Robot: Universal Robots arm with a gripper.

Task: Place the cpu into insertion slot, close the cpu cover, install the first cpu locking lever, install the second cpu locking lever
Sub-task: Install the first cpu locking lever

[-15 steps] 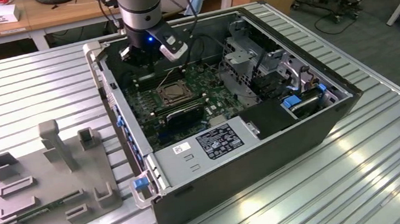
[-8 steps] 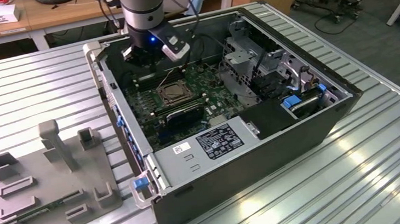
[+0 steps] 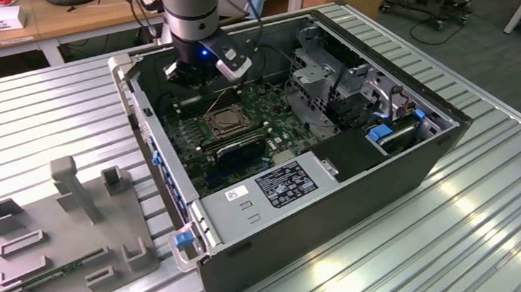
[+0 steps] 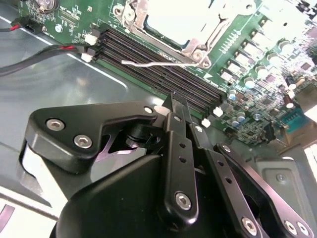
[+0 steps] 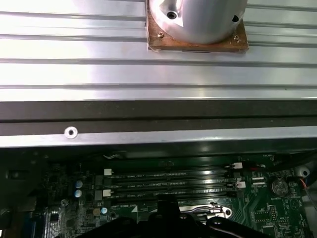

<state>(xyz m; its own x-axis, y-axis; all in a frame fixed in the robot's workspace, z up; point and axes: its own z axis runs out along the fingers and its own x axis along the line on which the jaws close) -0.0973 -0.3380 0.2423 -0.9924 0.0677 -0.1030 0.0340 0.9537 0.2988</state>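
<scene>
Reaching down into the open computer case [image 3: 344,213] on the slatted metal desk [image 3: 47,116], the arm holds its pincer [image 3: 199,85] low over the green motherboard [image 3: 256,103], just beside the processor socket. In the second wrist view the pincer [image 4: 177,101] has its fingers drawn together with nothing between them, the tips hanging above the row of black memory slots [image 4: 198,89]. The cpu [image 4: 183,15] sits in the socket as a pale, bright square, and the cpu cover [image 4: 198,47] lies down around it as a silver frame. A thin metal locking lever [image 4: 153,63] stands up from the socket's corner and out over the memory slots, near the fingertips but apart from them; it is not latched. In the first wrist view the pincer's tips [image 5: 167,201] hang next to that lever [image 5: 210,210]. A grey parts fixture [image 3: 68,236] rests on the desk at the exterior view's left, well apart from the case.
</scene>
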